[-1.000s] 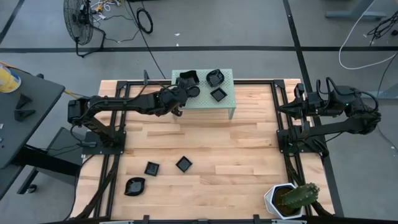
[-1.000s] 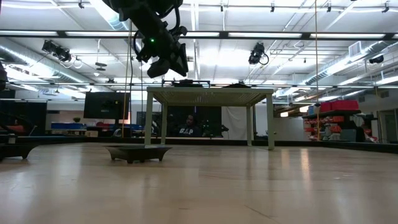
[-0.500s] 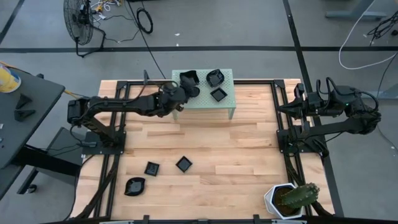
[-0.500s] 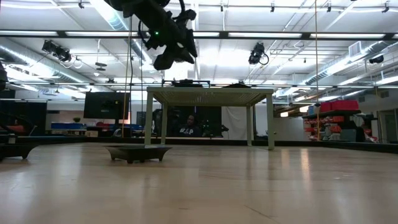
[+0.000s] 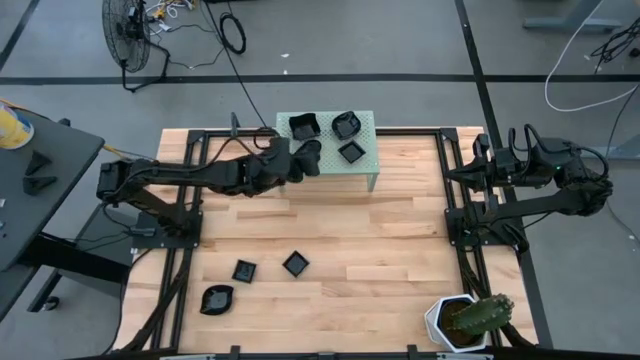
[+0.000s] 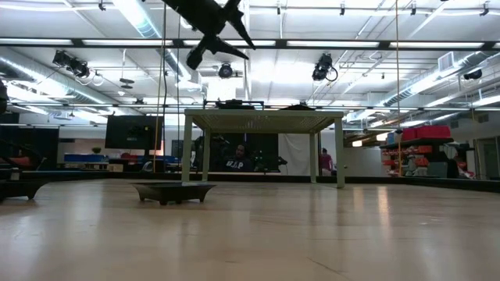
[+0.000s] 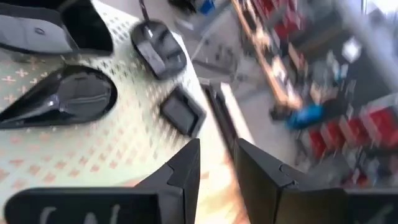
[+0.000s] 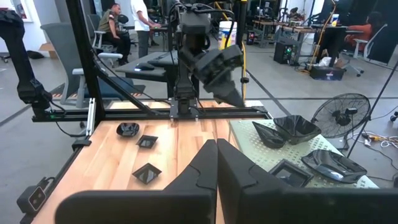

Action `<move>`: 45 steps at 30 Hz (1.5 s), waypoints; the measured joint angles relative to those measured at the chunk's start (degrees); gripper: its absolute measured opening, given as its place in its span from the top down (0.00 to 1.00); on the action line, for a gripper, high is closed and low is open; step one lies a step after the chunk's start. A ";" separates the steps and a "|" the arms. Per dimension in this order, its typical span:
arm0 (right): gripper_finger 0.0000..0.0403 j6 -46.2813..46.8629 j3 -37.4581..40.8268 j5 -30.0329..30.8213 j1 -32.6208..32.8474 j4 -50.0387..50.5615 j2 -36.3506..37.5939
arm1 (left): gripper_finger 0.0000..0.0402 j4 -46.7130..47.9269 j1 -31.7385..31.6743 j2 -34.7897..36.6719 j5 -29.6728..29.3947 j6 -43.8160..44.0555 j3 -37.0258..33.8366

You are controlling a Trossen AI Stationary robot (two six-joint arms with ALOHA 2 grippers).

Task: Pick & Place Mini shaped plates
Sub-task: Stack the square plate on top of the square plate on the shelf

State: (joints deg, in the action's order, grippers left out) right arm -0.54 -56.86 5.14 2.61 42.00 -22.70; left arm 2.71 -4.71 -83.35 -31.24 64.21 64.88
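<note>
While your left end effector (image 5: 312, 158) hung at the left front part of the pale green stand (image 5: 366, 168), its fingers stood a little apart and, as the left wrist view showed, nothing lay between them. Four mini shaped plates were on the stand top: a square one (image 5: 303, 126) at the far left, a wavy one (image 5: 346, 124) to its right, a small square one (image 5: 351, 152) nearer you, and a teardrop one (image 7: 65, 96) that the overhead view hid under the arm.

What mattered for your next move was that the remaining work lay the other way. Three more plates sat on the counter (image 5: 400, 250) well toward the near side and to the left: a small square plate (image 5: 244, 271), a diamond-set square plate (image 5: 295, 263) just to its right, and a leaf-shaped plate (image 5: 216, 299) nearest the edge. From your left end effector they lay back toward you and slightly left, well apart from it. The leaf plate's long axis ran roughly left to right, tilted a little, so I judged a grip across its narrow width would suit.

Your right end effector (image 8: 216, 163) was clamped shut on nothing, with that arm folded at the right side of the counter, well back from the cactus pot (image 5: 452, 322). Your left arm was plainly the nearer one to all three plates.
</note>
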 joint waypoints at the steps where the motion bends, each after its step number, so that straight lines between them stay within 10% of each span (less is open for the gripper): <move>1: 0.99 0.00 -0.01 0.00 0.01 0.01 0.00 | 0.74 1.00 0.41 0.32 1.05 -2.03 0.00; 21: 0.99 0.00 -0.02 0.00 0.00 0.00 0.01 | 0.70 19.74 7.06 3.69 21.20 -19.03 -3.85; 33: 0.99 0.00 0.00 0.00 0.00 0.00 0.00 | 0.42 18.22 9.01 3.63 34.01 -7.80 -17.15; 45: 0.99 0.00 -0.01 -0.01 0.00 0.00 0.01 | 0.43 18.03 14.67 3.14 34.56 -0.03 -18.93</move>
State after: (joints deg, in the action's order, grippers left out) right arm -0.54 -56.87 5.14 2.61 42.00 -22.69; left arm 20.74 9.95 -80.21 3.31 64.18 45.95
